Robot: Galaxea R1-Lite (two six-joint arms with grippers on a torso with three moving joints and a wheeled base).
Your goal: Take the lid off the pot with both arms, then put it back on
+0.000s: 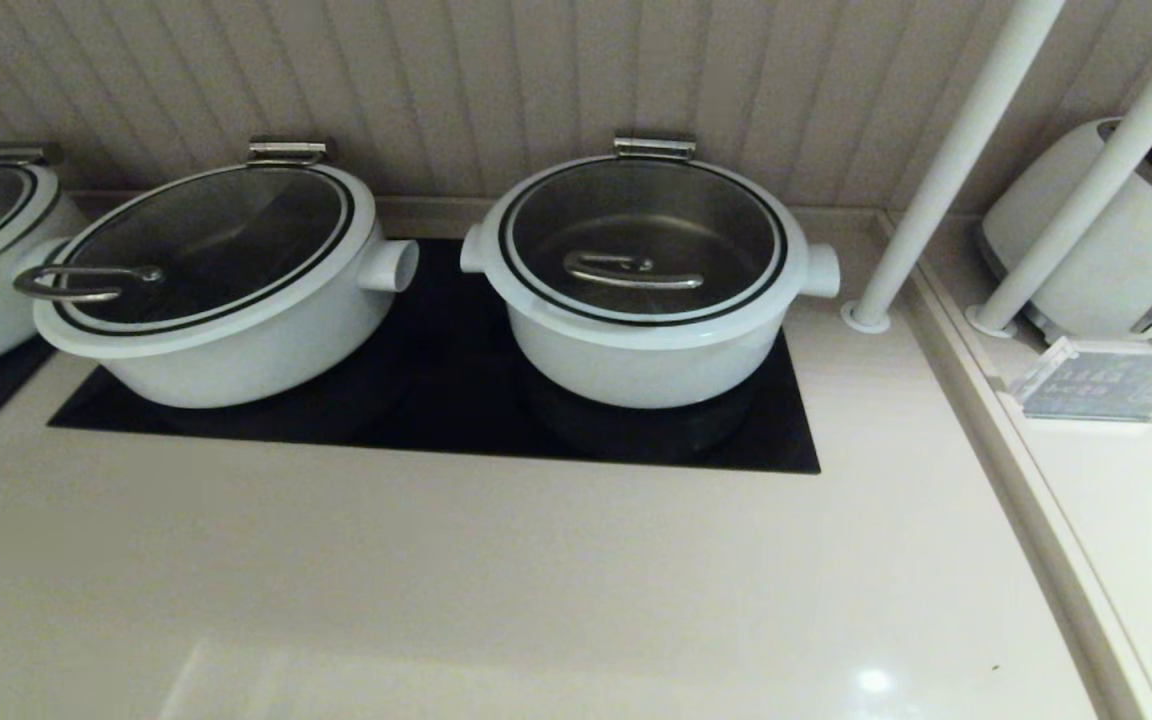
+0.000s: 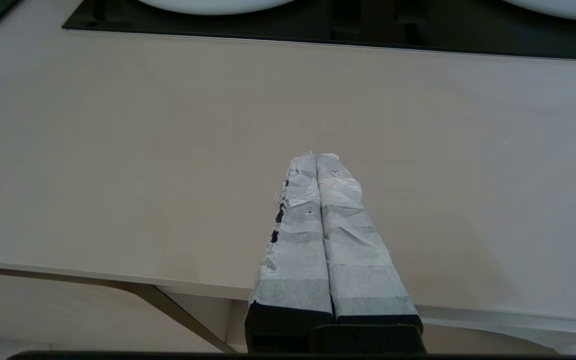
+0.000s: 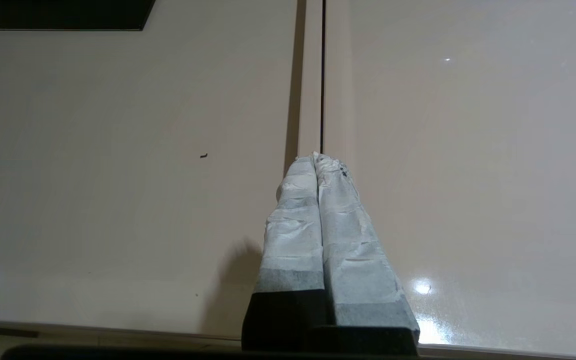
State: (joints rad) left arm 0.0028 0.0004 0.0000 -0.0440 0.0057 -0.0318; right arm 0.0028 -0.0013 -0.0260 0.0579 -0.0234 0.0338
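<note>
While the lid (image 1: 642, 240) sits closed on the pot (image 1: 648, 345) at the back of the counter (image 1: 496, 580), we hold our left gripper (image 2: 316, 157) and right gripper (image 3: 317, 157) low near the front edge, taped fingers pressed together, empty. Its steel bar handle (image 1: 633, 271) lies crosswise, ahead of both.

Kitchen or buffet counter, white pots (image 1: 216, 300) on black hob (image 1: 456, 400), toaster (image 1: 1106, 230)

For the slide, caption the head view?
Round white pot on black cooktop, glass lid seated, another round pot to its left; no arms in view.
</note>
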